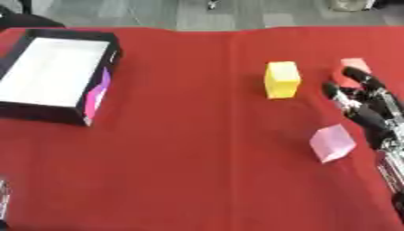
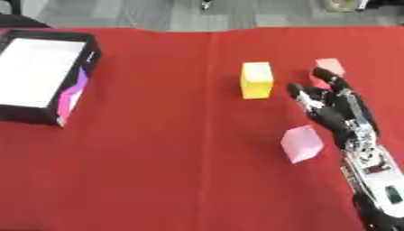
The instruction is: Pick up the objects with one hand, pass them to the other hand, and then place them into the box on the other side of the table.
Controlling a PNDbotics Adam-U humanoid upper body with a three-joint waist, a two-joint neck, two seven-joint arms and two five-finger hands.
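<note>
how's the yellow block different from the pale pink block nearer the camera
The yellow rectangular block is a strong, opaque yellow; the pale pink block looks washed-out, almost translucent. The yellow block sits square to the table edges, while the pale pink block is turned at an angle. The yellow one lies farther from the camera, left of the right hand; the pink one lies nearer, beside the wrist. Both rest untouched on the red tablecloth.

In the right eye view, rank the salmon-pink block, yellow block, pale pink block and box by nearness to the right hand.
From the right hand:
1. Salmon-pink block, at its fingertips, partly hidden.
2. Pale pink block, just left of the wrist.
3. Yellow block, farther left; close to call with 2.
4. Box, far left.
</note>
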